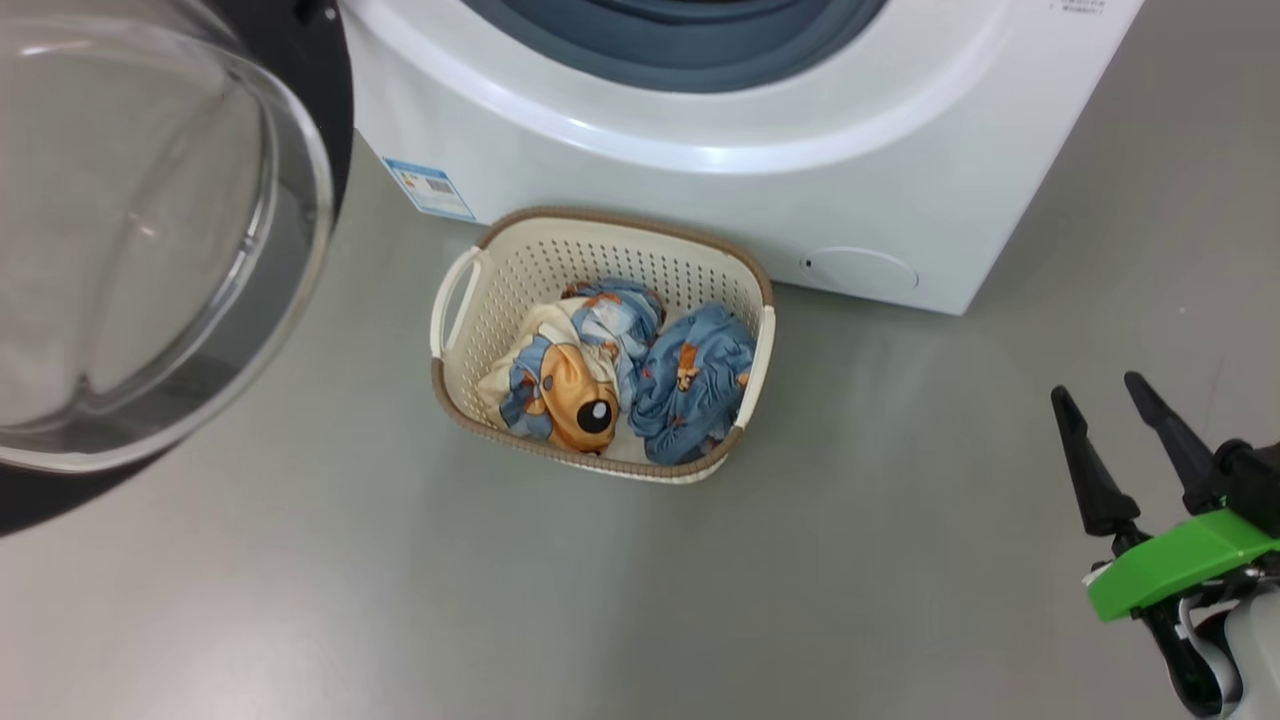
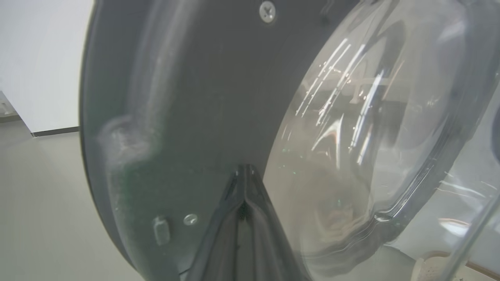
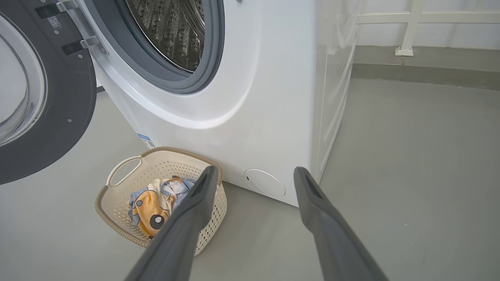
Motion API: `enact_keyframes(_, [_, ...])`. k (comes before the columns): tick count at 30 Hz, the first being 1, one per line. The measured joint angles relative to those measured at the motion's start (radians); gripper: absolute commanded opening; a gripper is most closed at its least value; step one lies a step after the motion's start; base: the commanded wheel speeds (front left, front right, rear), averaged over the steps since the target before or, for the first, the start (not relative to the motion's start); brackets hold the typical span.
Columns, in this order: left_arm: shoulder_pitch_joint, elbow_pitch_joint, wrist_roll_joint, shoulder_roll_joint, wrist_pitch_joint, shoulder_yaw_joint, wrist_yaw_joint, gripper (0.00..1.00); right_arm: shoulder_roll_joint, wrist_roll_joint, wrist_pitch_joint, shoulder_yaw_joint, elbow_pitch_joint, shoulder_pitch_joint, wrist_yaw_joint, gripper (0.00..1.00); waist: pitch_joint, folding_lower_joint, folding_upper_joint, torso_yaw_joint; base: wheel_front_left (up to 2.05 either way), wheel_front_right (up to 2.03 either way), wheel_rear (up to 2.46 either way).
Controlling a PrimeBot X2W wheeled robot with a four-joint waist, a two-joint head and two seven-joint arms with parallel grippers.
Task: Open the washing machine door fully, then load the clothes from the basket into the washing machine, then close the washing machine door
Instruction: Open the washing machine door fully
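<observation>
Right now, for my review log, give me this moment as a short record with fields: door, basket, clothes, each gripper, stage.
washing machine door: open, at the robot's left; drum exposed
basket: on the floor before the washing machine
clothes: bundled in the basket
left gripper: shut, tips close against the door's dark inner rim
right gripper: open, holding nothing, right of the basket
stage: door open, loading not yet begun

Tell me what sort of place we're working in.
Probably a laundry area, maybe a test room: a white front-loading washing machine with its door open, and a basket of clothes before it on a bare grey floor.
</observation>
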Motion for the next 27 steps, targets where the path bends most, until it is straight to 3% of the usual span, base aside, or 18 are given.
enact_keyframes(7, [-0.119, 0.118, 0.025, 0.044, 0.0, 0.072, -0.063, 0.0, -0.01, 0.0, 0.0, 0.007, -0.006, -0.03, 0.0, 1.0, 0.055, 0.0, 0.0, -0.014, 0.0, 0.0, 0.0])
enact_keyframes(27, [-0.259, 0.249, 0.133, 0.085, -0.001, 0.179, -0.051, 0.0, -0.023, 0.0, 0.0, 0.011, -0.009, -0.084, 0.0, 1.0, 0.123, 0.0, 0.0, -0.046, 0.0, 0.0, 0.0])
